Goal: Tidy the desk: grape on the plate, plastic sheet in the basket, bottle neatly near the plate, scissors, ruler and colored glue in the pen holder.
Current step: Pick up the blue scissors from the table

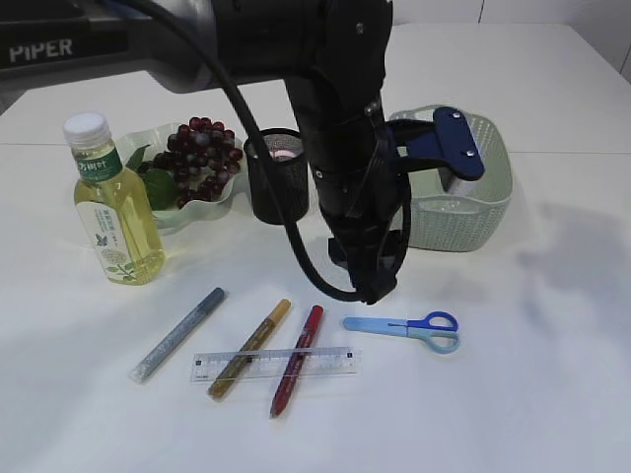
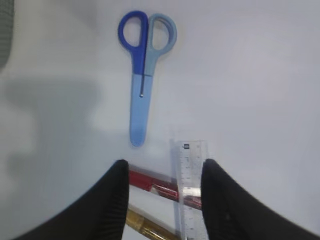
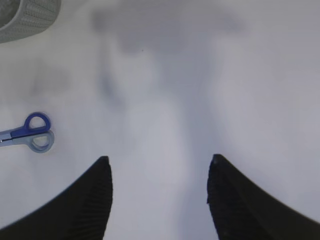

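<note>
Exterior view: white table (image 1: pixel 552 394) meets white wall (image 1: pixel 513 10).

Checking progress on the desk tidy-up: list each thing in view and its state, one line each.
Grapes: on the plate.
Bottle: upright, capped, beside the plate.
Scissors: closed, flat on the table.
Ruler: flat, lying across two pens.
Three glue pens: lying on the table.
Pen holder: upright.
Basket: upright.
Left gripper: open, empty.
Right gripper: open, empty.
</note>
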Controlling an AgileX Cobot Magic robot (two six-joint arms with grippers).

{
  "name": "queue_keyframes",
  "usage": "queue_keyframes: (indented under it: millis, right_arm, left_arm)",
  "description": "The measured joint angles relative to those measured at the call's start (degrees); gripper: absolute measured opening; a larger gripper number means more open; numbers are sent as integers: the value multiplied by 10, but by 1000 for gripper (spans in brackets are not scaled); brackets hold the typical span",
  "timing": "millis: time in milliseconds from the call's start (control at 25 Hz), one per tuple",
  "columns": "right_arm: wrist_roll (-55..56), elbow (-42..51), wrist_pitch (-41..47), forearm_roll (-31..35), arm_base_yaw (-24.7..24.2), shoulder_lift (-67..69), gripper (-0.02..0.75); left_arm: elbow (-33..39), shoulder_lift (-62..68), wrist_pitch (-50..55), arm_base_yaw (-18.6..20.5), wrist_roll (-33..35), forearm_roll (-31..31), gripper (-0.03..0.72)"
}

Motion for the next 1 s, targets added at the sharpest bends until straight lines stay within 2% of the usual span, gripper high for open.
queue_keyframes:
  millis: [280, 800, 1000]
  right_arm:
    - [0, 0, 0, 0, 0, 0, 475]
    - [0, 0, 0, 0, 0, 0, 475]
    - [0, 0, 0, 0, 0, 0, 475]
  left_arm:
    - [0, 25, -28, 0, 46, 0, 348]
    - [2, 89, -73, 0, 51, 5, 347]
    - [2, 108, -93, 0, 52, 31, 347]
